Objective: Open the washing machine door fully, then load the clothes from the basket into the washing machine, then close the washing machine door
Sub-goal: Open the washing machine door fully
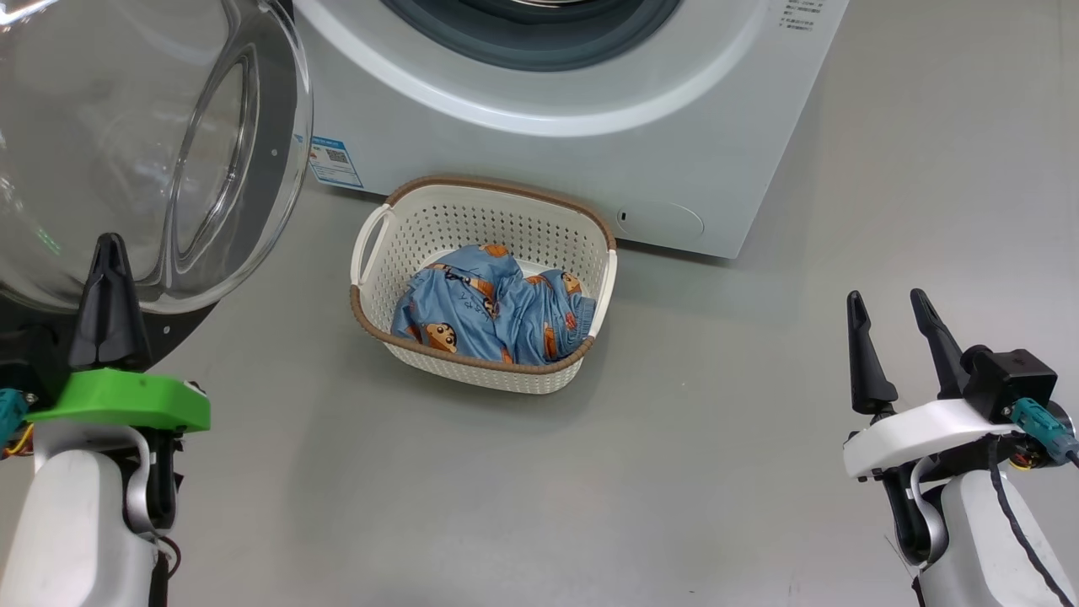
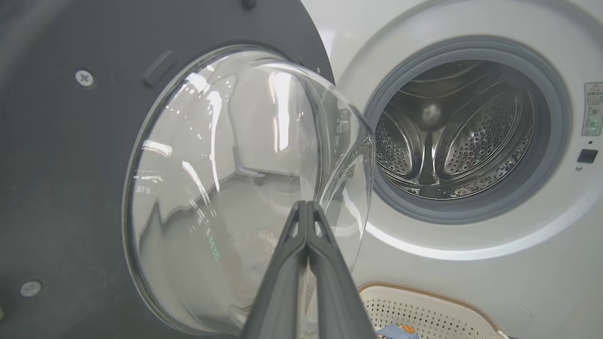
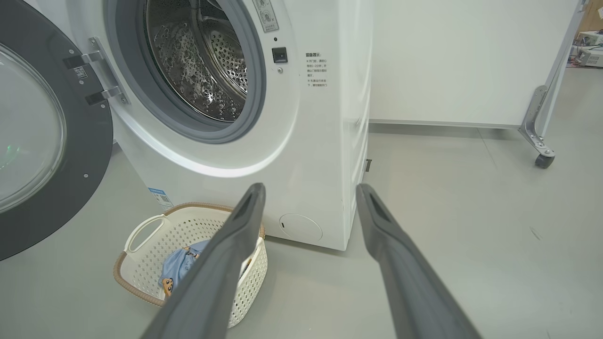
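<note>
Closest to my head camera are the two grippers, low at either side. The left gripper (image 1: pixel 110 244) has its dark fingers pressed flat together with nothing between them. It points up in front of the lower part of the washing machine door (image 1: pixel 152 126), and through its wrist camera the closed tips sit against the bulging clear glass. I cannot tell whether they touch it.

The right gripper (image 1: pixel 887 297) is spread wide and empty. It hangs over the bare grey floor (image 1: pixel 674 464), well apart from everything else.

The door is swung open on my left, hanging from its hinge (image 3: pixel 101 70), with its dark inner face and glass bowl turned toward me. Beside it the washing machine (image 1: pixel 548 143) shows its perforated steel drum (image 2: pixel 452 132) through the grey gasket (image 2: pixel 549 141).

The basket (image 1: pixel 506 223) sits on the floor just in front of the machine, below the opening. It lies between the blue label sticker (image 1: pixel 335 160) and the round service flap (image 1: pixel 662 221). The clothes (image 1: pixel 497 308) lie crumpled in its bottom, light blue with cartoon faces, bunched toward the near wall. Neither gripper touches them.

Off to the right of the machine, my right wrist camera shows a white panel on a caster (image 3: pixel 544 160).
</note>
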Robot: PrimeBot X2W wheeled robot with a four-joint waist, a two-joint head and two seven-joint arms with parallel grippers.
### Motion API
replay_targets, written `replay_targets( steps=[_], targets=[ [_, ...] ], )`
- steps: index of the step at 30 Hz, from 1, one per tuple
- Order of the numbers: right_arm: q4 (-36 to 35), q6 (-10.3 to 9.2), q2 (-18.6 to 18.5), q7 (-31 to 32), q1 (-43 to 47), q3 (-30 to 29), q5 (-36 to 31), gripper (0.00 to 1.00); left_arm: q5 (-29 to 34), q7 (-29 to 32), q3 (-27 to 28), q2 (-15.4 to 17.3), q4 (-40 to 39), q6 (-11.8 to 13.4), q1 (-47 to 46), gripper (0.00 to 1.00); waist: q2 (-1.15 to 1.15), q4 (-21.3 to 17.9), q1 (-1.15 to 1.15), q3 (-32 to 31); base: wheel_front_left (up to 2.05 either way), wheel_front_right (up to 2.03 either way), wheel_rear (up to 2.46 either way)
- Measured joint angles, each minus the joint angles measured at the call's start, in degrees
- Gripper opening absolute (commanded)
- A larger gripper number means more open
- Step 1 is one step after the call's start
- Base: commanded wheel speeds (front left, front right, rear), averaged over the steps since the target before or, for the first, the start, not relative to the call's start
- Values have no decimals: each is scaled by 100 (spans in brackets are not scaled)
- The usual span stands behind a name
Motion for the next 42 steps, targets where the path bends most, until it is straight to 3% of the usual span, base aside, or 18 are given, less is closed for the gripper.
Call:
replay_targets(
  steps=[7, 8, 10, 11, 12, 32, 42],
  targets=[
    [-52, 0, 19, 0, 0, 27, -4, 100, 0, 0, -112, -132, -118, -27, 222, 0, 0, -275, 0, -56, 0, 0, 0],
    [-66, 0, 20, 0, -1, 34, -5, 100, -1, 0, -112, -144, -130, -45, 260, 4, 0, -319, 0, -62, 0, 0, 0],
    [-99, 0, 25, 0, -1, 38, -7, 100, -1, 0, -153, -155, -133, -46, 313, 47, 0, -409, 0, -77, 0, 0, 0],
    [-115, 0, 29, 0, -1, 38, -7, 100, -1, 0, -157, -158, -134, -46, 346, 93, 0, -455, 0, -85, 0, 0, 0],
    [-127, 0, 32, -1, -1, 38, -7, 100, -1, 0, -160, -158, -133, -47, 387, 100, 0, -503, 0, -94, 0, 0, 0],
    [-310, 0, 55, 0, 171, 34, -32, 100, -56, 0, -200, -272, -250, -52, 1118, 100, 0, -1507, 0, -353, 0, 0, 0],
    [-492, -2, 52, 0, 360, -161, -58, 100, -49, 0, -379, -293, -275, -52, 1220, 100, 0, -1553, 0, -428, 0, 0, 0]
  ],
)
